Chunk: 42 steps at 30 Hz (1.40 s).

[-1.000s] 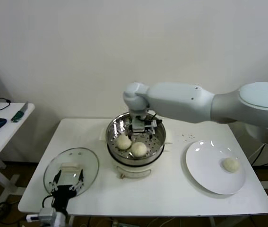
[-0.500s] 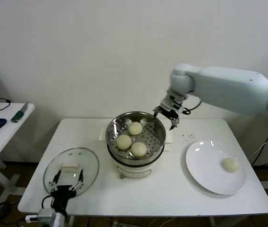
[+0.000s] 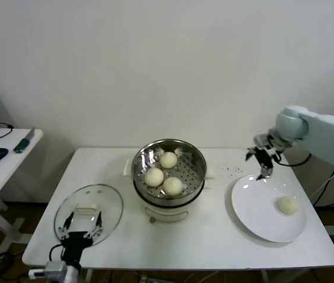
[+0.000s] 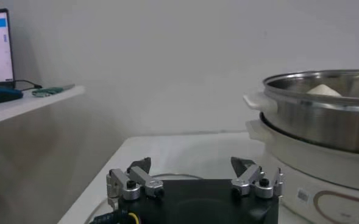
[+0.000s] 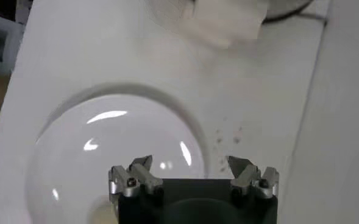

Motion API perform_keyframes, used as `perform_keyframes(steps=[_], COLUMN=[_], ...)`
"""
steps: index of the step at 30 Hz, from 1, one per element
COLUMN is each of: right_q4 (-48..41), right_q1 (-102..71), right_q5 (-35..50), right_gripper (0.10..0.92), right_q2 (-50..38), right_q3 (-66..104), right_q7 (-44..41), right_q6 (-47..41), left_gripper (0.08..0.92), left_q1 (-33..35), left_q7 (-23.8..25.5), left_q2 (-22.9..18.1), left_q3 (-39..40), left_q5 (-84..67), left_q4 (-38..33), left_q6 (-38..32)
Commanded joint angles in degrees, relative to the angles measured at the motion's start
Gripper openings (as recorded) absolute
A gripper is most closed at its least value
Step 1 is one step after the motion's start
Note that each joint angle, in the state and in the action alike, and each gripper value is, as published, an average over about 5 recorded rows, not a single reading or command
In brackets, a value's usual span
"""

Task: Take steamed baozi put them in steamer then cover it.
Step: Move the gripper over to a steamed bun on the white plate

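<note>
- Right gripper (image 3: 263, 160) hangs over the far rim of the white plate (image 3: 249, 206), jaws spread, nothing between them.
- Last loose baozi (image 3: 287, 204) lies on the plate's right half, nearer the robot than the gripper and a little further right. The next reach therefore likely runs down and back toward the robot's body.
- Right arm is clearly the nearer one; the left is well apart, across the desk (image 3: 214, 236).
- The bun is round and dome-shaped, with no long axis and no facing direction to speak of. Judgement: any approach angle of the jaws should serve.
- Three baozi (image 3: 165, 172) already sit on the perforated floor of the steamer (image 3: 196, 159), mid-desk. They are clustered toward its left side, leaving bare floor on the right for a fourth.
- Left gripper (image 3: 81, 227) rests parked at the desk's near left edge, jaws apart and empty, right at the near rim of the cover (image 3: 111, 203).
- Cover lies flat on the desk left of the steamer, its bar handle (image 3: 88, 209) running roughly left to right.
- Steamer not yet covered.
</note>
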Motion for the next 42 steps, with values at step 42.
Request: perform_keyframes(steps=[42], right_q4=[-21.03], right_q1=[-28.36], right_q5=[-20.32], right_gripper=[0.752], right_q2=[1.6], right_q3=[26.54], right_q7=[-3.1], right_q6=[4.84], left_gripper=[0.823], left_q1=[0.16], left_q7=[-0.39], left_q2=[-1.45], left_q3=[-0.18], left_q5=[2.09], left_q4=[0.41], left_q6=[0.67])
